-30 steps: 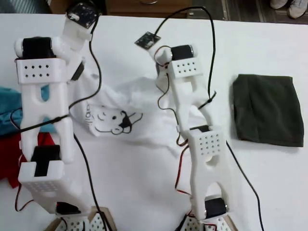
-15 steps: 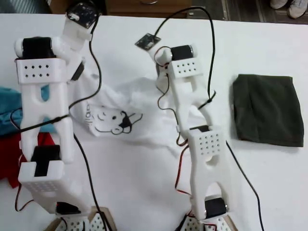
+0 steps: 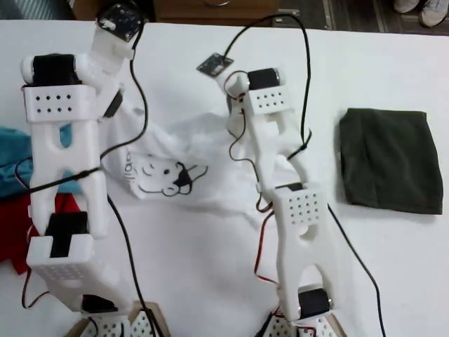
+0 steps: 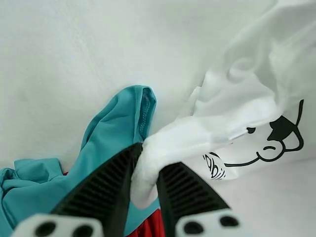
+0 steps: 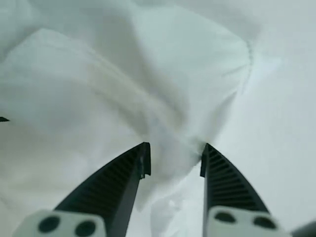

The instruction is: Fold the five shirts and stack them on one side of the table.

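Quick status: one shirt done, the rest to go. The dark green shirt [image 3: 386,158] lies folded flat on the right side of the table [image 3: 393,281], well apart from everything else; I take that as the start of the stack.

The white shirt [image 3: 175,161] with the cartoon print is the one in hand. It sits crumpled mid-table between the two arms, print facing up, not folded. My left gripper [image 4: 148,163] is clamped down on a bunched edge of the white shirt, with cloth squeezed between the ribbed pads. My right gripper [image 5: 174,153] is parted moderately wide, jaws straddling a raised ridge of the same white cloth. Fabric lies between them but nothing is pinched yet, as far as I can tell.

The teal shirt [image 4: 108,143] is heaped at the left table edge, just beside and partly under the white edge I'm holding. The red shirt [image 3: 14,239] is bunched next to the teal one, touching it. Both are unfolded.

I count four shirts here: one folded, one being worked, two waiting.

My judgement is early in the task, roughly a fifth done. What's left is to fold the white shirt, carry it onto the dark green one, then do teal, red and whatever else remains. I'd want the right jaws closed on the cloth before lifting, or the left pinch alone will just drag the shirt.
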